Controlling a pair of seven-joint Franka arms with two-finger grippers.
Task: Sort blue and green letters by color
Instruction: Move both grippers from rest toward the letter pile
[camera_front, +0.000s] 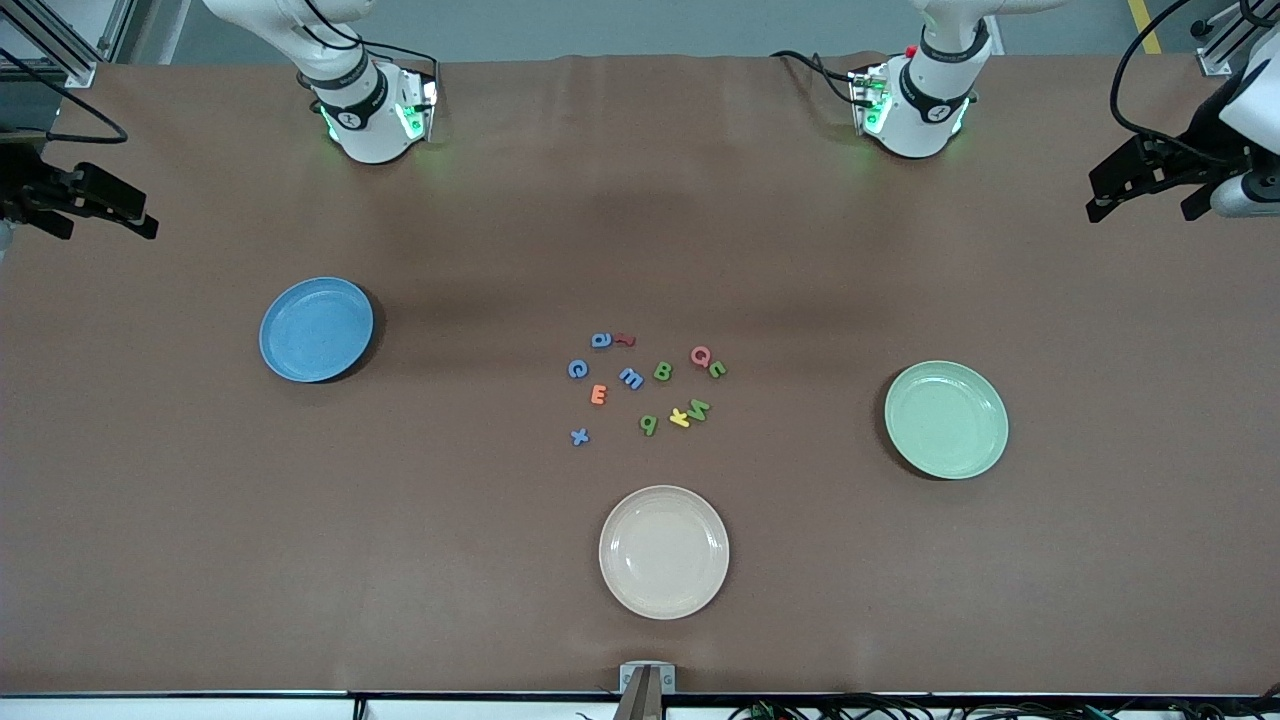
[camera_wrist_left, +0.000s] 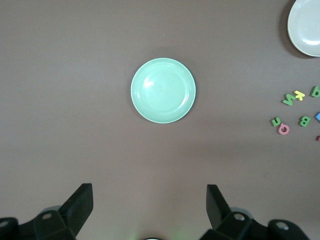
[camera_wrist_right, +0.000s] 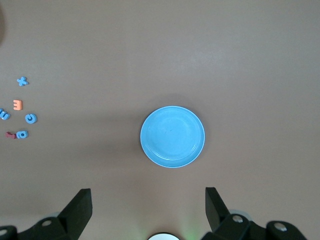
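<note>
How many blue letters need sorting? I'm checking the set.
4, clustered mid-table: a, c, m and x, nearest the front camera. None look hidden.

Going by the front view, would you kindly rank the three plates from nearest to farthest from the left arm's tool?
1. Green plate, at the left arm's end, beneath the open left tool.
2. Cream plate, mid-table, nearest the front camera.
3. Blue plate, at the right arm's end.

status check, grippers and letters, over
Left gripper open above green plate; right gripper open above blue plate. Blue and green letters unsorted mid-table, other colors mixed in.
</note>
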